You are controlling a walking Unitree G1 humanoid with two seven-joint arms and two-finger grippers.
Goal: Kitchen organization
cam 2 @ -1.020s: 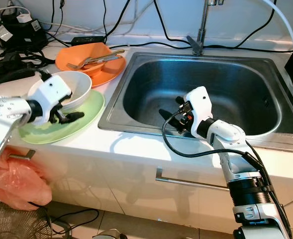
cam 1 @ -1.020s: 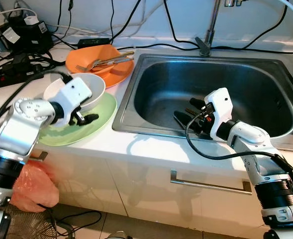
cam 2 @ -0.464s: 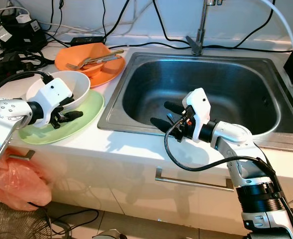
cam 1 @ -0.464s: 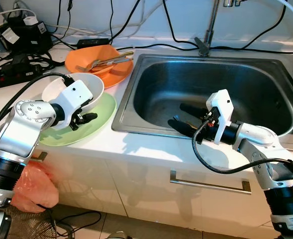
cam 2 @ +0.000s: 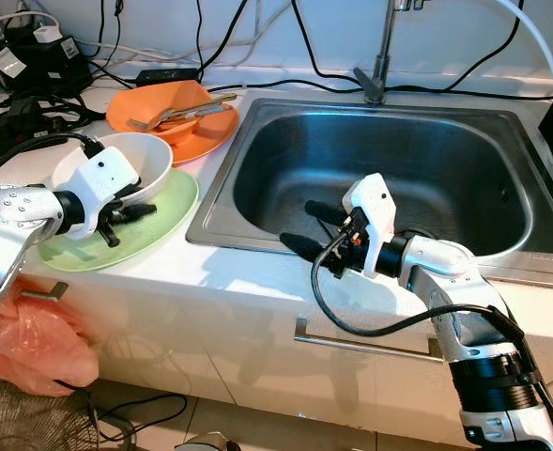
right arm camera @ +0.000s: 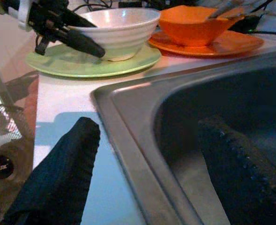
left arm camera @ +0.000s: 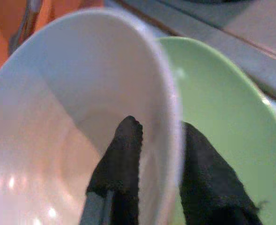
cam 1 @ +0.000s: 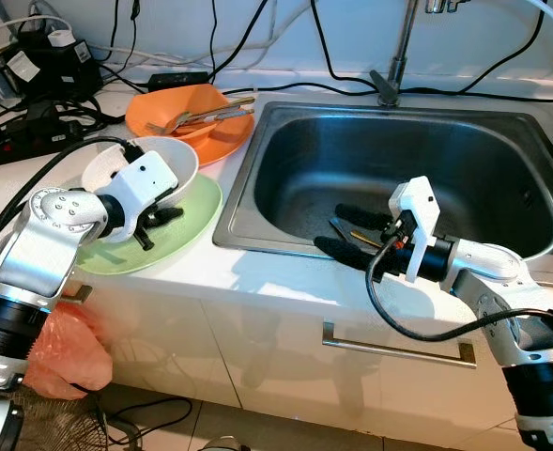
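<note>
With our left gripper [left arm camera: 159, 154] pinching the white bowl's [cam 1: 154, 160] rim above the green plate [cam 1: 187, 230] near the worktop's [cam 1: 257, 277] front edge, we should lift straight up, while our right gripper [cam 1: 346, 230], jaws apart and empty, waits over the sink's [cam 1: 285, 122] front rim.

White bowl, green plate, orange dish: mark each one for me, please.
white bowl [cam 1: 168, 162], left eye view, on its inner wall near the far rim.
green plate [cam 1: 187, 223], left eye view, on the bare surface right of the bowl.
orange dish [cam 2: 145, 103], right eye view, on its left inner surface.
</note>
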